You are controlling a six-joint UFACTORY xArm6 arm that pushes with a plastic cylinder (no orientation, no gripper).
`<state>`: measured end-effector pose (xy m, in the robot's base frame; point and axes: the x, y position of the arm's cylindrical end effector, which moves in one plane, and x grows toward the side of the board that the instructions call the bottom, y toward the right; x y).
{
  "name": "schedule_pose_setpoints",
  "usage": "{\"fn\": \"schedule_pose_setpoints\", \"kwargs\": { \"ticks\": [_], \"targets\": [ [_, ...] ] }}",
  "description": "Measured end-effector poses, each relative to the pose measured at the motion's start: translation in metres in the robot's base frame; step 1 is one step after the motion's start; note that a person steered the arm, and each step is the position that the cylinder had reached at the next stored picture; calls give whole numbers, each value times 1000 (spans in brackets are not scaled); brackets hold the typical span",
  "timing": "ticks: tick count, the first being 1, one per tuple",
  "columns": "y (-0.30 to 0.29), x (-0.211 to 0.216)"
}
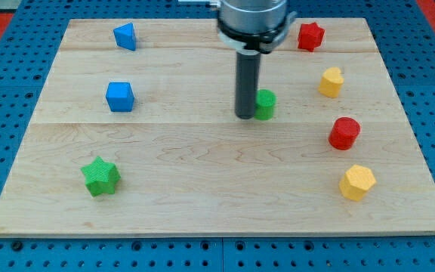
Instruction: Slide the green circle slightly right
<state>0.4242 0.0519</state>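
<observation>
The green circle [266,104] is a small round block near the middle of the wooden board [202,189], a little above centre. My tip [245,115] is the lower end of the dark rod and stands right against the circle's left side, touching or nearly touching it. The rod hides the circle's left edge.
A blue block [125,35] sits at the top left, a blue cube [119,97] below it, and a green star [100,176] at the lower left. On the right are a red star [310,35], a yellow block [331,81], a red cylinder [344,133] and a yellow hexagon [357,182].
</observation>
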Motion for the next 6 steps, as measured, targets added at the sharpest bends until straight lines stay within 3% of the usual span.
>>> {"fn": "schedule_pose_setpoints", "kwargs": {
  "ticks": [3, 6],
  "targets": [
    [-32, -6],
    [13, -34]
  ]
}}
